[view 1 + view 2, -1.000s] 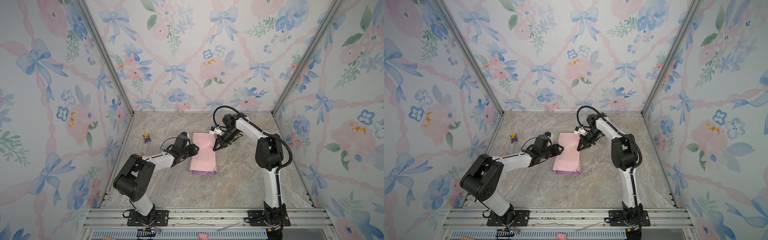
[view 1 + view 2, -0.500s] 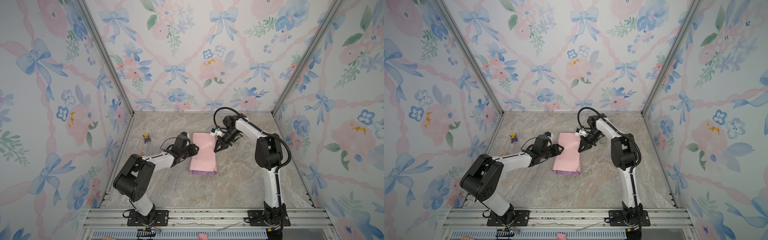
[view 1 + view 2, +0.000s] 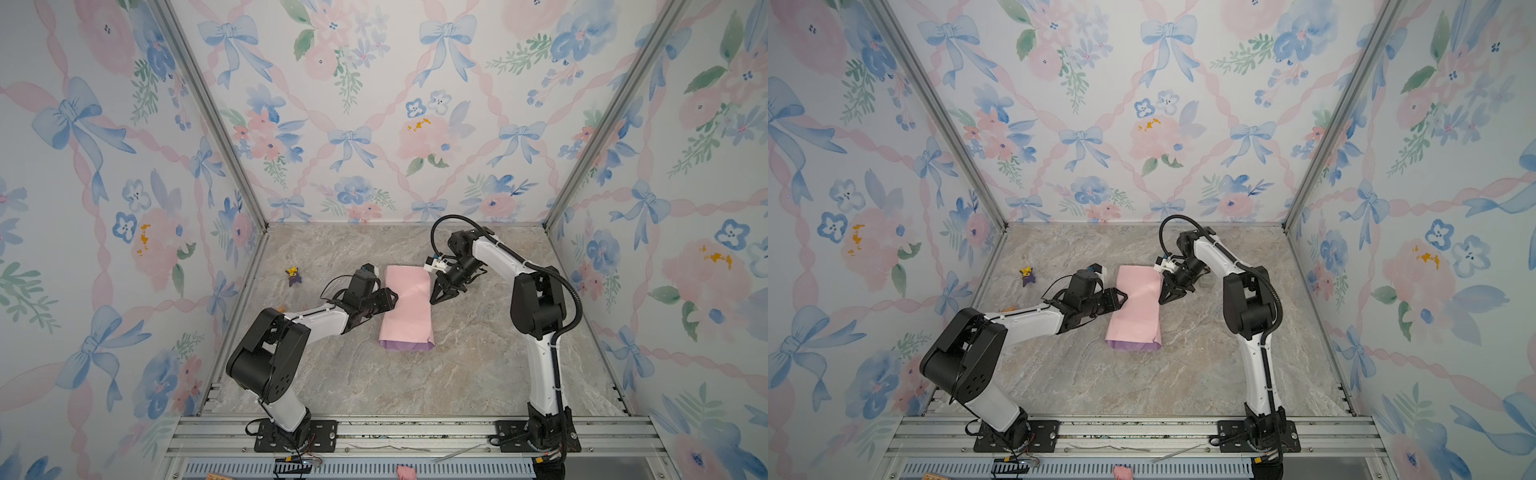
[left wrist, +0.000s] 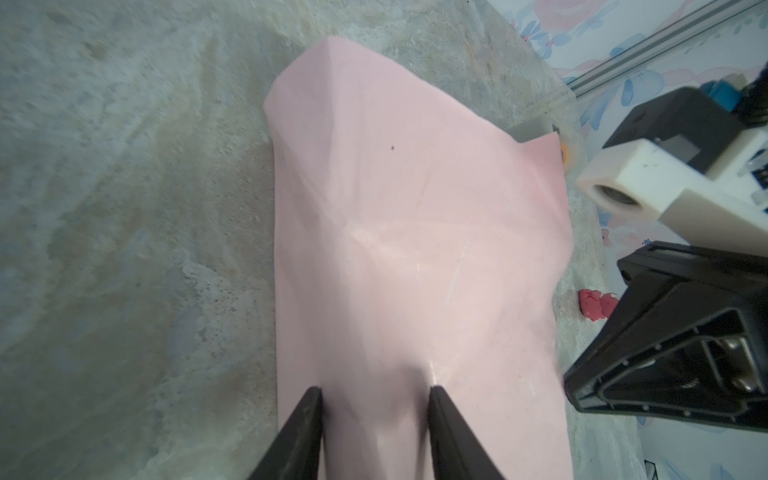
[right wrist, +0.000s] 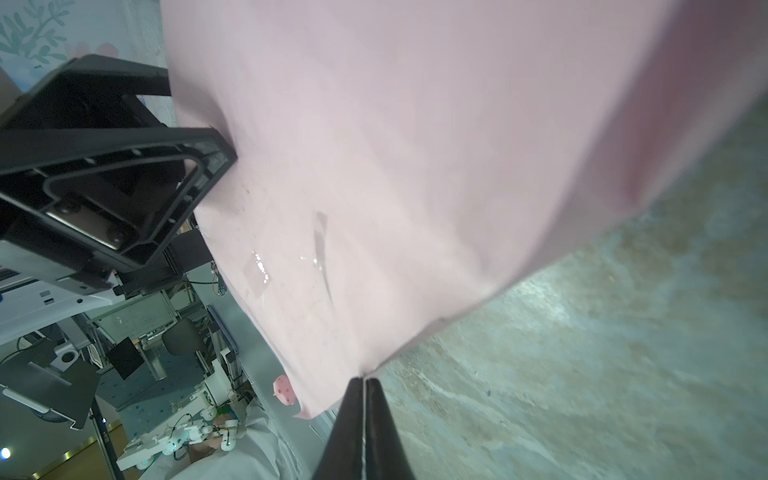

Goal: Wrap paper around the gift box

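Note:
The paper (image 3: 407, 307) (image 3: 1136, 307) lies folded into a long parcel on the marble floor, pale pink face out, with lilac showing at its near end. The gift box is hidden under it. My left gripper (image 3: 392, 297) (image 3: 1123, 297) is at the parcel's left side. In the left wrist view it (image 4: 376, 390) is open, both tips resting on the paper (image 4: 415, 249). My right gripper (image 3: 433, 300) (image 3: 1161, 300) is at the parcel's right edge. In the right wrist view it (image 5: 365, 379) is shut, pinching the paper's (image 5: 415, 145) edge at the tips.
A small purple and yellow toy (image 3: 294, 275) (image 3: 1027, 276) lies at the back left. A grey tape dispenser (image 3: 1206, 282) sits behind the right gripper. A red scrap (image 4: 596, 305) lies on the floor near the paper. Clear tape strips (image 5: 257, 270) are stuck on the paper.

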